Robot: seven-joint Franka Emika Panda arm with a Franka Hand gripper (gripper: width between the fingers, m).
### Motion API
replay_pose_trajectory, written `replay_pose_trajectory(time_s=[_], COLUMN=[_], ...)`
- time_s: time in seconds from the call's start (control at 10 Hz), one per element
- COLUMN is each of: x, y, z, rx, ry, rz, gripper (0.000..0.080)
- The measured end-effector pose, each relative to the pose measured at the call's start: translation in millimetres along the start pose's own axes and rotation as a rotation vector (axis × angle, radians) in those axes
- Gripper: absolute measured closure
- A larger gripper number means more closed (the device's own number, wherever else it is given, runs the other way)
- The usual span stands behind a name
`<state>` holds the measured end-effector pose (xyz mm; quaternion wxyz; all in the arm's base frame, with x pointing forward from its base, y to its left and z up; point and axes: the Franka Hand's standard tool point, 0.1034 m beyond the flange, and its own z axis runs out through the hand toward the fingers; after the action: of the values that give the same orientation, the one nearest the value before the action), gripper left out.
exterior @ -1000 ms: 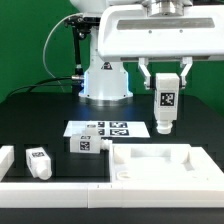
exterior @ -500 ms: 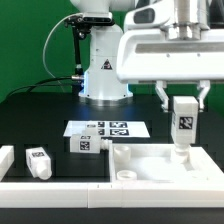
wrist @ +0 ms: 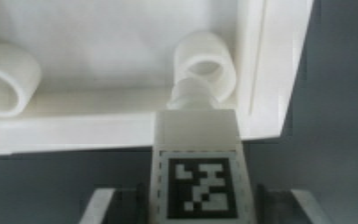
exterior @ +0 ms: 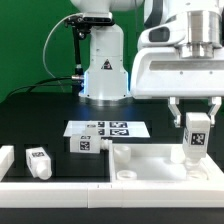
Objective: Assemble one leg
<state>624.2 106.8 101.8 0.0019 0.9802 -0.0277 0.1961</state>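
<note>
My gripper (exterior: 196,112) is shut on a white leg (exterior: 196,137) with a black-and-white tag, held upright over the right end of the large white panel (exterior: 150,160). In the wrist view the leg (wrist: 199,150) sits between my fingers and its tip hangs right over a round socket (wrist: 206,62) in the panel's corner. I cannot tell whether the tip touches the socket. Three more legs lie on the table: one (exterior: 38,161) at the exterior view's left, two (exterior: 88,144) by the marker board.
The marker board (exterior: 103,129) lies behind the panel. A low white rail (exterior: 40,186) runs along the front. The robot base (exterior: 103,70) stands at the back. A second socket (wrist: 7,82) shows in the wrist view.
My gripper has carried the leg toward the exterior view's right and lower, from above the marker board's right side to over the panel's right end.
</note>
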Motion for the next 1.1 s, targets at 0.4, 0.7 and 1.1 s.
replay_pose_trajectory(time_s=[0.4, 0.7, 1.1], x=[-2.3, -6.2, -8.2], y=[-6.2, -6.7, -6.4], z=[13.5, 21.8, 24.4], rx=[-0.006, -0.009, -0.007], ry=[-0.006, 0.001, 0.037], rz=[-0.016, -0.024, -0.031], gripper=[0.0514, 0.0514, 0.0514])
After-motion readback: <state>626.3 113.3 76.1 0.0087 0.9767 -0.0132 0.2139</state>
